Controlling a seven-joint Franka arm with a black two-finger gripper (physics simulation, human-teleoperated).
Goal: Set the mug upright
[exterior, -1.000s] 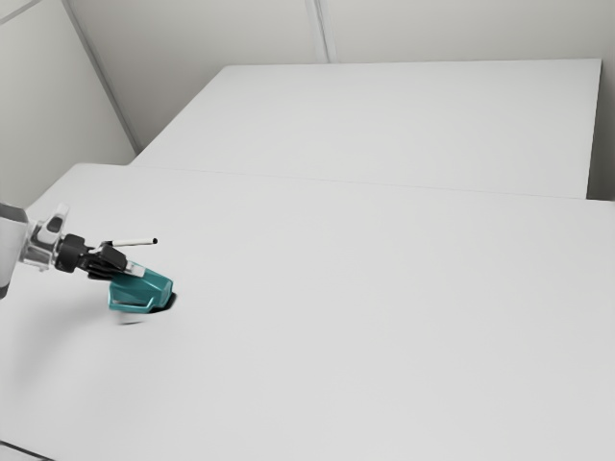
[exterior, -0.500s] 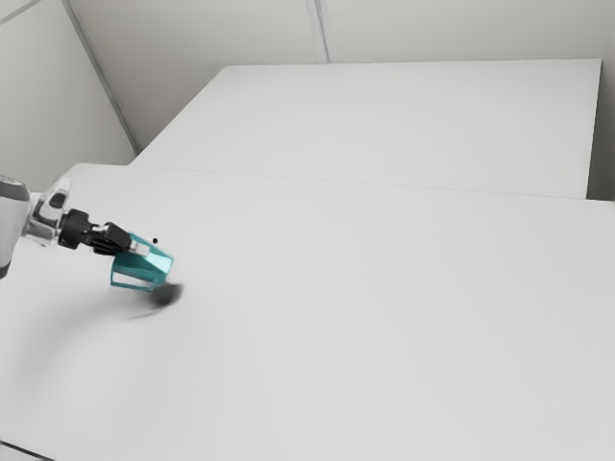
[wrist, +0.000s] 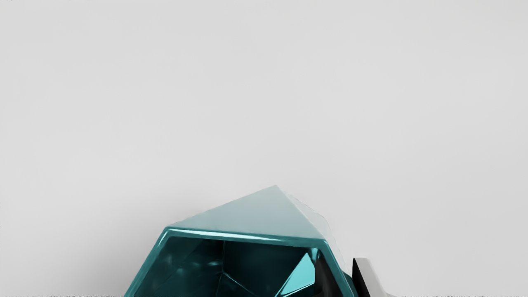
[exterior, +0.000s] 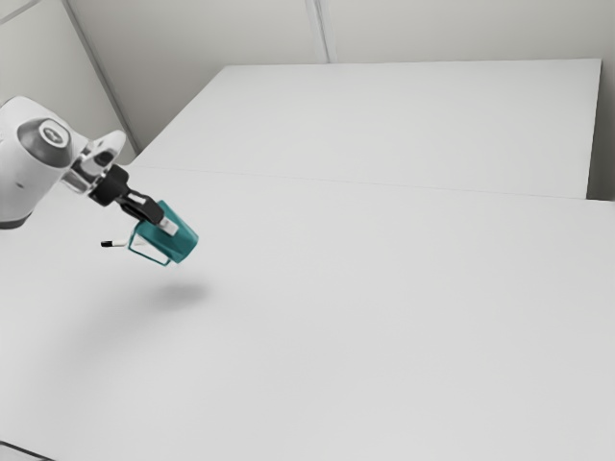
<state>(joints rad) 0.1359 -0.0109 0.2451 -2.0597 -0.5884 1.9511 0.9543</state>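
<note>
Tool [exterior: 167,227] clamped on wall of mug [exterior: 183,245], fingers nearly together, one inside, one outside. Mug tilted, held above smooth, pale desk [exterior: 384,307]. Glossy teal body, faceted; angular rim [wrist: 247,236]; thin, squared handle [exterior: 147,256].

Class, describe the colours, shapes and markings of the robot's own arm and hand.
The arm has smooth, rounded white casings. One joint has a dark grey round cap with a ring-shaped marking. Beyond are silvery parts, then the black hand, with a pale grey fingertip.
</note>
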